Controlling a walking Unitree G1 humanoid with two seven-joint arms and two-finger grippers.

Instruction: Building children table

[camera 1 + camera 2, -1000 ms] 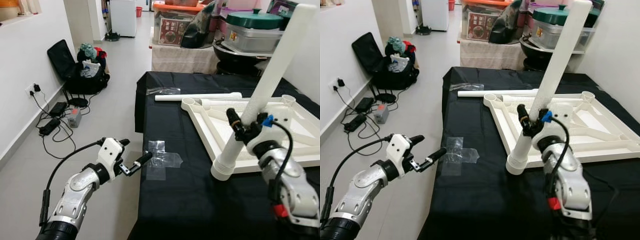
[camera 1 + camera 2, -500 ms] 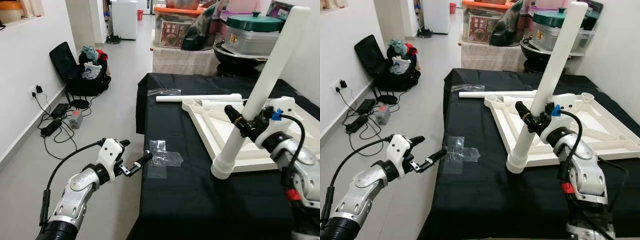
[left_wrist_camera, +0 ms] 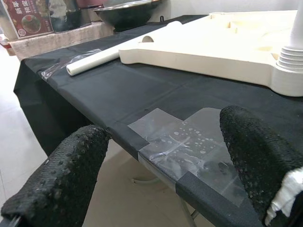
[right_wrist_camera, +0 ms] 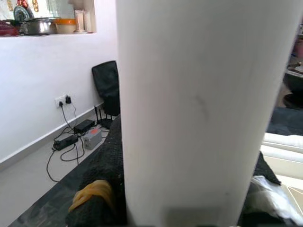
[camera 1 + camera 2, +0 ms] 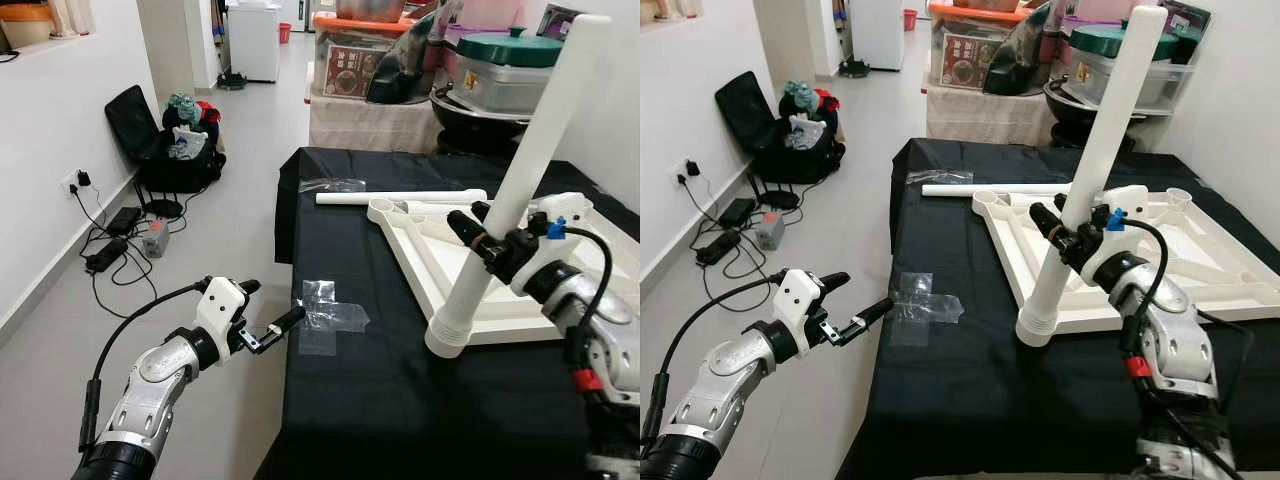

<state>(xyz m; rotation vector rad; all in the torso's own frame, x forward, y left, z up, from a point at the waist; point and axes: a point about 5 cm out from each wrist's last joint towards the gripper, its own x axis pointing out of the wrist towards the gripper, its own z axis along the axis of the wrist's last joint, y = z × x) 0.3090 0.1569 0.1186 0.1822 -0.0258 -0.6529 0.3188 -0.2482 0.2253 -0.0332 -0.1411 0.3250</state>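
This is a lived-in home, seemingly a hallway or spare room used for storage. A pale tiled floor (image 5: 240,140) runs back to a white appliance (image 5: 252,38), perhaps a fridge. An open black suitcase stuffed with clothes (image 5: 165,140) lies against the white wall, beside a wall socket with trailing black cables and adapters (image 5: 110,235). Behind the black-draped bench (image 5: 970,400) stand stacked plastic storage boxes (image 5: 355,50) and a green-lidded clear plastic container (image 5: 505,65).

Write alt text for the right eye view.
The right gripper clamps a tilted white table leg at the corner of an upturned white tabletop on black cloth. The left gripper, open, hovers beside taped plastic.
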